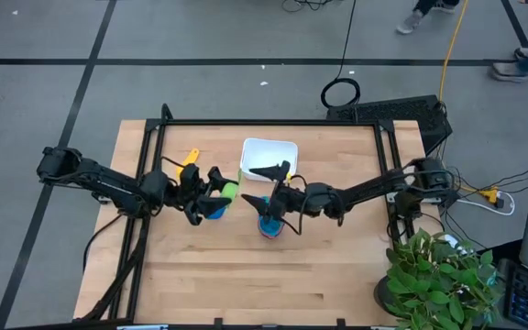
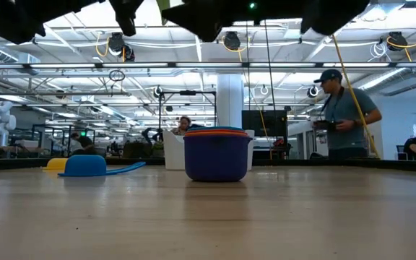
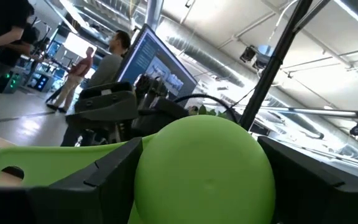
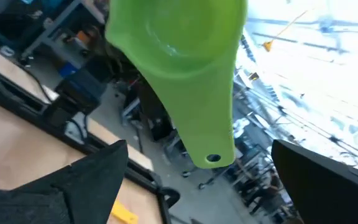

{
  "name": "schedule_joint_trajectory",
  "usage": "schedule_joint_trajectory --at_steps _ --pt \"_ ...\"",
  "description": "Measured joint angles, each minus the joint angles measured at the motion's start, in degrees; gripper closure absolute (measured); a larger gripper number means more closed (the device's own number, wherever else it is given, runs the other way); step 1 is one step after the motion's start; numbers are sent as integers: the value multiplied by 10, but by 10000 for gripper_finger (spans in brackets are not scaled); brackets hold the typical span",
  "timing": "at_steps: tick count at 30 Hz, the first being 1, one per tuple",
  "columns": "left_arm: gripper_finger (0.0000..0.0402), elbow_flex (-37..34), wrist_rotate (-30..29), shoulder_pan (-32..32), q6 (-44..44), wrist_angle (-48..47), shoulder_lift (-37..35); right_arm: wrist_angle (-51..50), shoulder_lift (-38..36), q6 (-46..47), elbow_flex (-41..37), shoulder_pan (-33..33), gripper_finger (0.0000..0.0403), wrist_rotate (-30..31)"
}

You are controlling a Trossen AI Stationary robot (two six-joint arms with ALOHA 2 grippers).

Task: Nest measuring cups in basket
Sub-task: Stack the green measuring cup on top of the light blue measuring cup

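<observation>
My left gripper [image 1: 220,191] is shut on the green measuring cup [image 1: 230,191], held up above the table left of centre. My right gripper [image 1: 260,186] stands open just to the right of it; the green handle's free end [image 4: 210,157] points between its spread fingers without touching them. Below the right gripper, a stack of nested cups [image 2: 217,155] stands upright on the table, navy outermost. A blue cup [image 2: 85,165] lies bowl-down beside a yellow cup [image 1: 191,161]. The white basket [image 1: 269,151] sits behind the stack. My left gripper pinches the green cup's round bowl [image 3: 166,180] between its two fingers [image 3: 98,180], one on each side. The fingers come about level from the table's left. The cup is lifted clear of the table, its handle [image 3: 36,165] sticking out sideways.
A potted plant [image 1: 438,275] stands at the table's near right corner. A black frame [image 1: 273,122] runs along the table's far and side edges. Bare wood lies along the near edge. People stand in the room beyond the table.
</observation>
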Motion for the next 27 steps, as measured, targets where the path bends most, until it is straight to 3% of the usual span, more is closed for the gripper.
schedule_joint_trajectory --at_steps 4,11,16,20,27 --pt "114 0 0 0 0 -1 0 56 36 -5 18 -9 12 0" --pt "101 0 -2 1 0 -5 0 55 80 -29 70 -15 12 0" --pt "114 0 -2 1 2 -6 0 59 90 -61 90 -13 19 0" --pt "114 0 -3 1 2 -6 0 59 90 -76 90 -8 66 1" --pt "102 0 -4 0 0 -7 0 54 90 -110 90 -1 189 6"
